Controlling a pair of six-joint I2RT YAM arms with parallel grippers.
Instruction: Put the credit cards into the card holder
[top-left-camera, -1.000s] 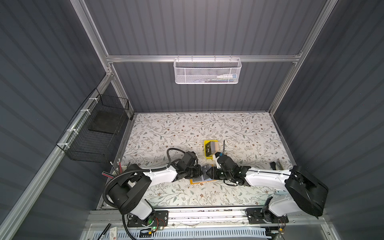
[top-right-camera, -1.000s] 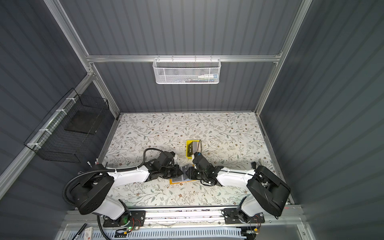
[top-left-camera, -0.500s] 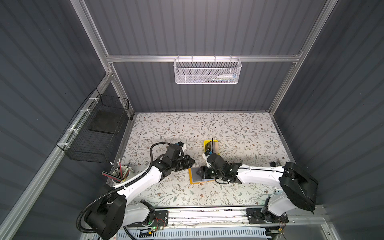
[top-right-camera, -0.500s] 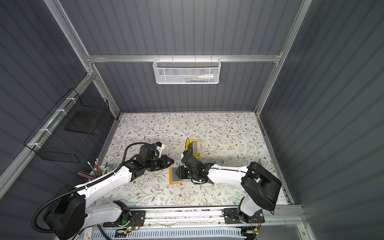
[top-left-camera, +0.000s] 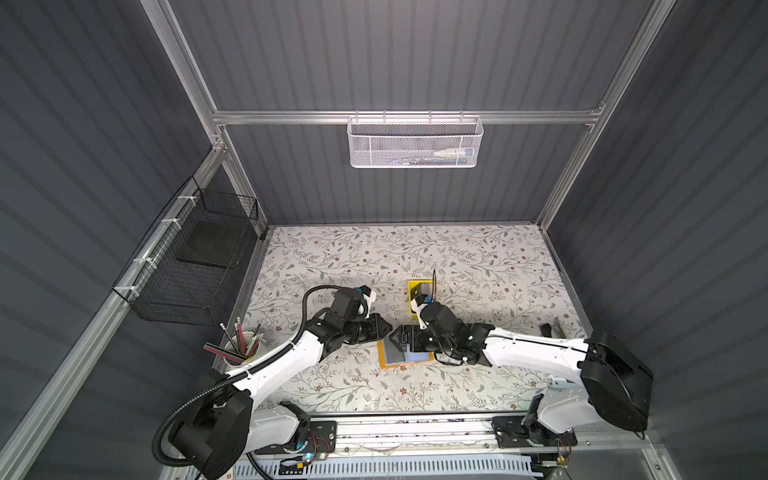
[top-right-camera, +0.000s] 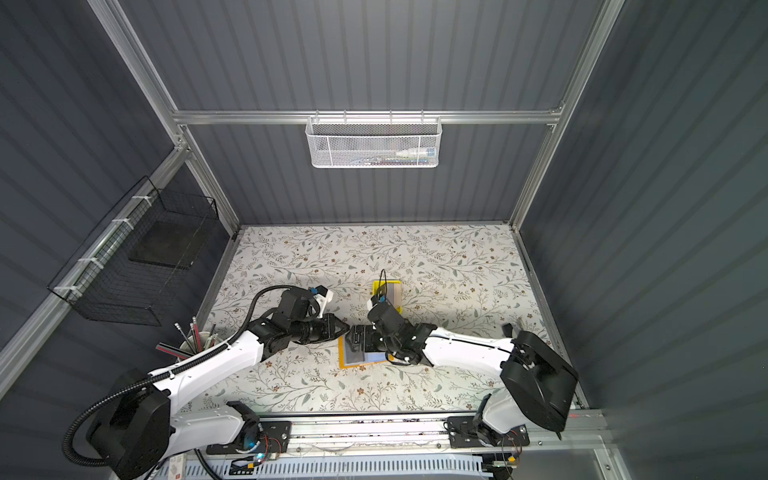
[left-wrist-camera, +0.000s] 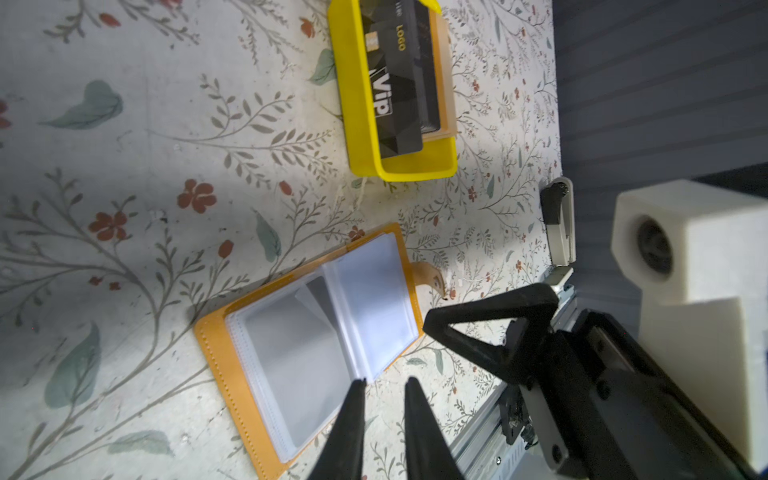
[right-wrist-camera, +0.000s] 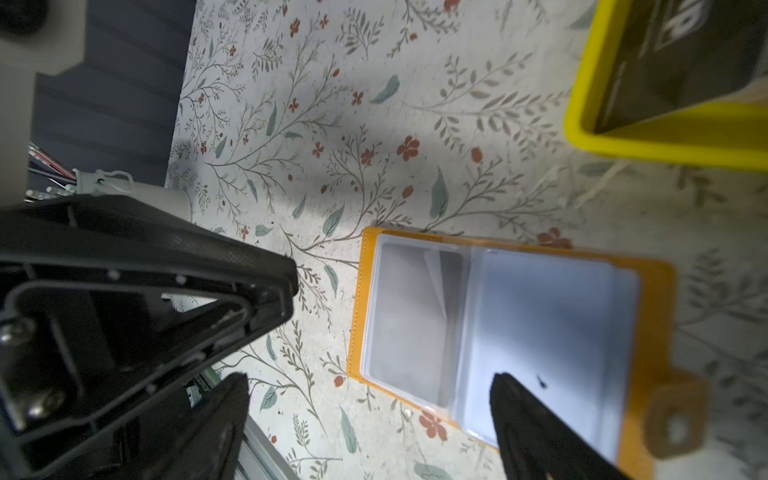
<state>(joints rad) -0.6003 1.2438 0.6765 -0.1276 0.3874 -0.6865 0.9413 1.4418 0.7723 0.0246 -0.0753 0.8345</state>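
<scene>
Near the counter's (top-left-camera: 478, 266) front edge, card holder (top-left-camera: 399, 359) lying open, no black card visibly inside. Left claw (left-wrist-camera: 382, 384) beside it, narrowly parted, empty; right claw (right-wrist-camera: 369, 377) above it, spread wide, empty. Farther back, mid-counter, credit cards (left-wrist-camera: 401, 83) in yellow tray (left-wrist-camera: 361, 137), apparently left to move.

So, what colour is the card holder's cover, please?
Mustard orange; card holder shows best in left wrist view.
</scene>
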